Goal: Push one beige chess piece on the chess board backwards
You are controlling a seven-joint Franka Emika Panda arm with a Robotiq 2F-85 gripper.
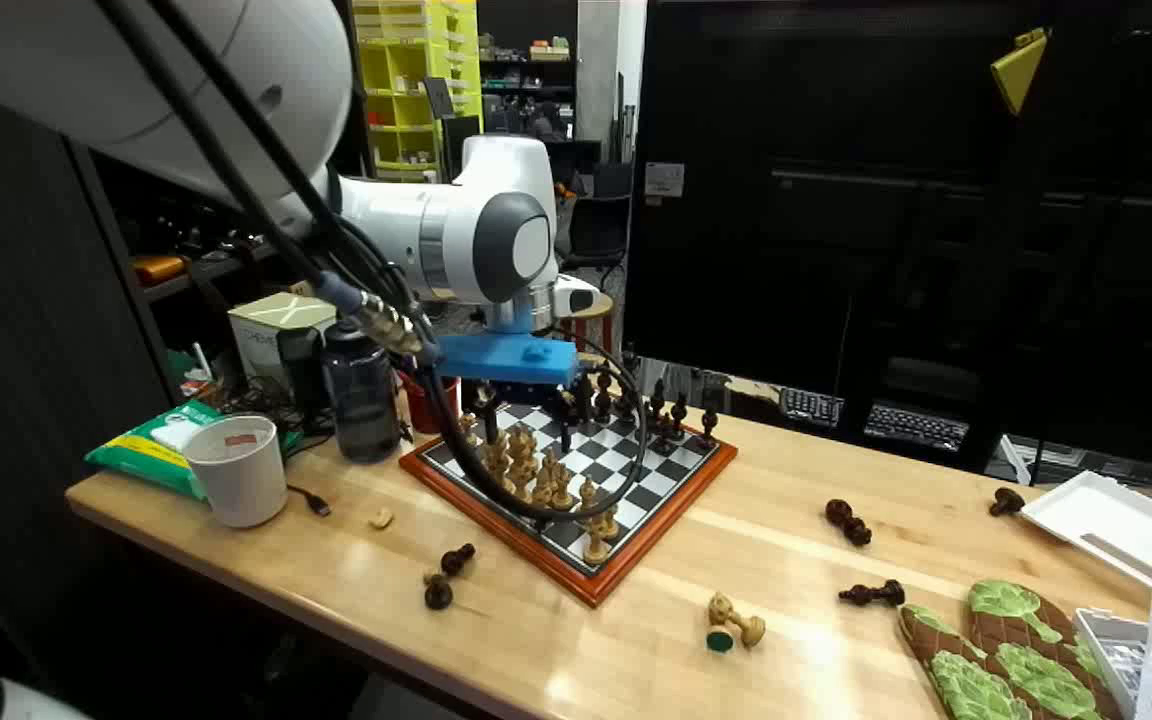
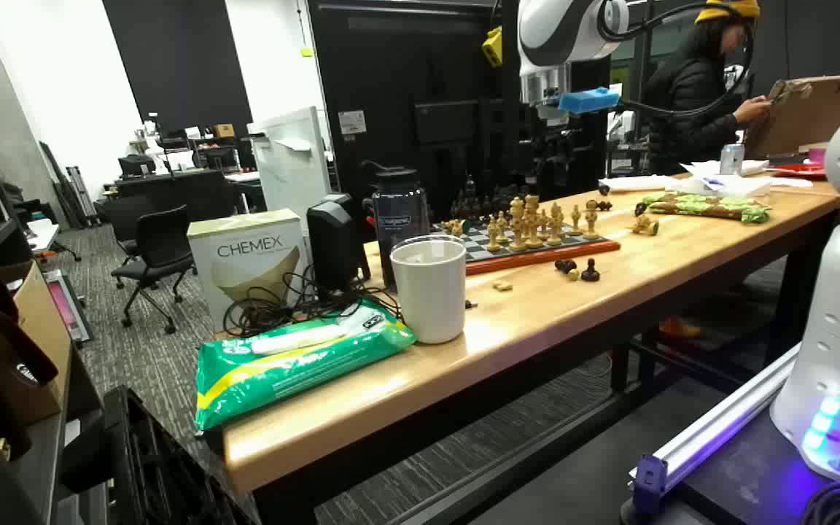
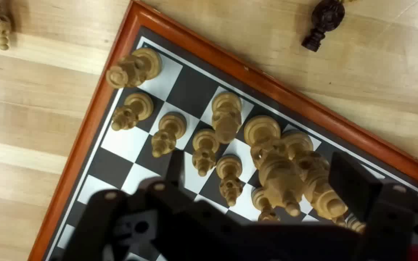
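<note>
Beige pieces (image 3: 227, 121) are standing below the gripper (image 3: 261, 170)

They are pointing straight up from the chess board (image 3: 191, 88). The fingers (image 3: 354, 185) are sitting wide apart, pinching nothing. The gripper is probably needing to go down in front of one piece before pushing it back.

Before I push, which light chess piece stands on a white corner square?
In the wrist view, the light chess piece inside the board's top corner; I see no other light one on such a square.
</note>
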